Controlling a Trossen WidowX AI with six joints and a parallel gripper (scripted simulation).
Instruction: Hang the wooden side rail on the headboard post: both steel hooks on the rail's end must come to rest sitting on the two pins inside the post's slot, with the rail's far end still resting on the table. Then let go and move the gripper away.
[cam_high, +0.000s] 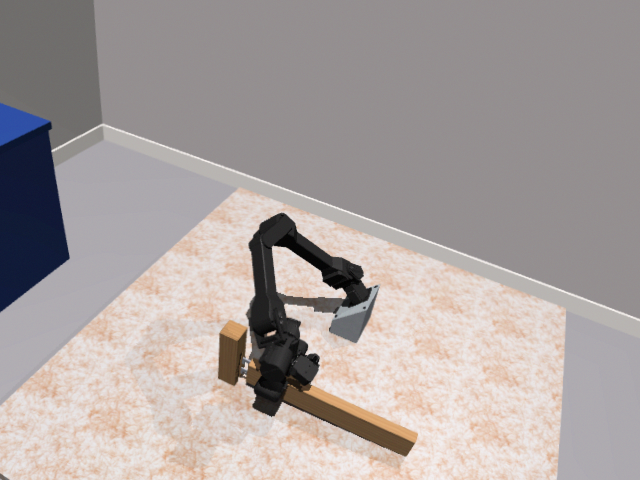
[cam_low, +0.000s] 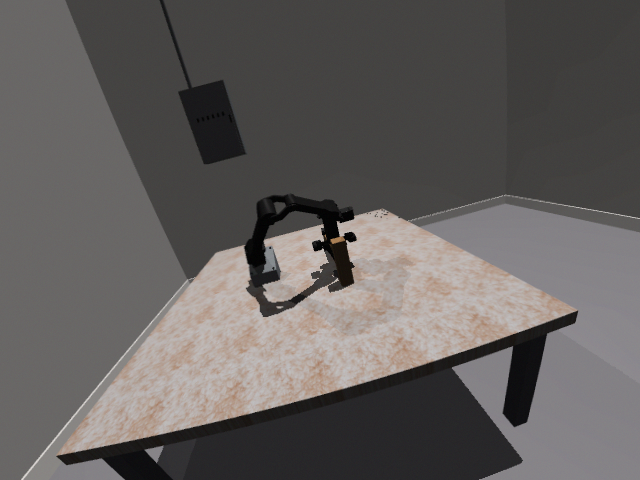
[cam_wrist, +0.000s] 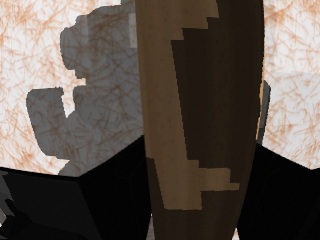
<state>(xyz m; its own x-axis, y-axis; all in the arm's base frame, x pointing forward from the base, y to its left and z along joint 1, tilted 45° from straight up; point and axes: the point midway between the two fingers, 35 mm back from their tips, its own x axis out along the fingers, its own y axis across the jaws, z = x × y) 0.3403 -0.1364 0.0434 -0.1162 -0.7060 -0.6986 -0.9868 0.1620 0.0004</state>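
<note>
The long, square-edged rail of orange-brown wood (cam_high: 351, 419) (cam_wrist: 165, 100) extends away from the headboard post, its near end just beside the post and its far end well apart from it. The upright, block-shaped post of brown wood (cam_high: 231, 356) (cam_low: 342, 262) serves as the landmark. Two small grey steel hooks (cam_high: 245, 366) project from the rail's near end towards the post; whether they sit on the pins cannot be told, since the slot's interior is hidden. The black parallel-jaw gripper (cam_high: 268, 395) (cam_wrist: 188, 135), near the post, is closed on the rail, with one dark finger on either side of the wood. From it the black jointed arm (cam_high: 263, 273) (cam_low: 302, 205) arches above the post's height to a grey, wedge-sided metal base (cam_high: 347, 328) (cam_low: 266, 277), well apart from the post. Post and base both stand on the table with a mottled white-and-orange top (cam_high: 465, 382) (cam_low: 268, 356). Beyond the post, on the dark wall, hangs a black rectangular cabinet (cam_low: 212, 136); its contents are not visible.
</note>
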